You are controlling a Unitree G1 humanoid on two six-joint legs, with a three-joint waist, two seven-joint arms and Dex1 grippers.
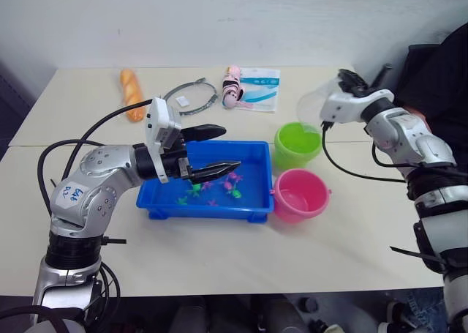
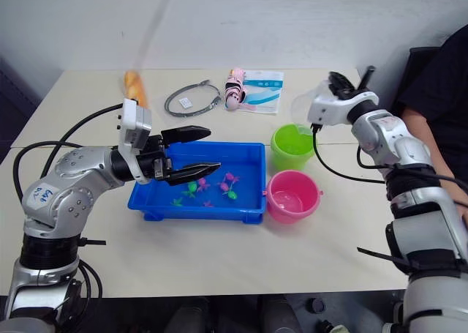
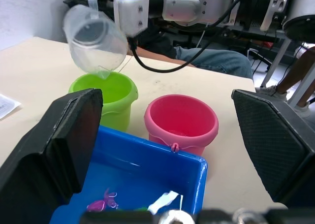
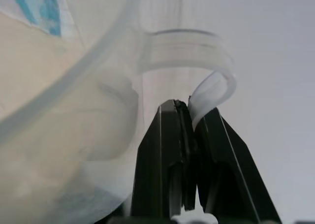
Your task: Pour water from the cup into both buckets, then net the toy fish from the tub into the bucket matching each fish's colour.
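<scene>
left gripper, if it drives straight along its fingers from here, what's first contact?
Hard to say: in the left wrist view the pink round plastic bucket sits centred between the open left gripper fingers, past the blue plastic tub's far rim, but whether the gripper would meet it or pass above it is unclear.

Both arms are silver-grey metal with rounded joint housings and black bands between the segments. Black cables loop off the left arm's elbow and trail beside the right forearm. There's a white sticker with blue handwriting on the left arm. White wrist blocks carry the left gripper [image 1: 213,149] and the right gripper [image 4: 191,116], each with two black, tapered fingers.
</scene>
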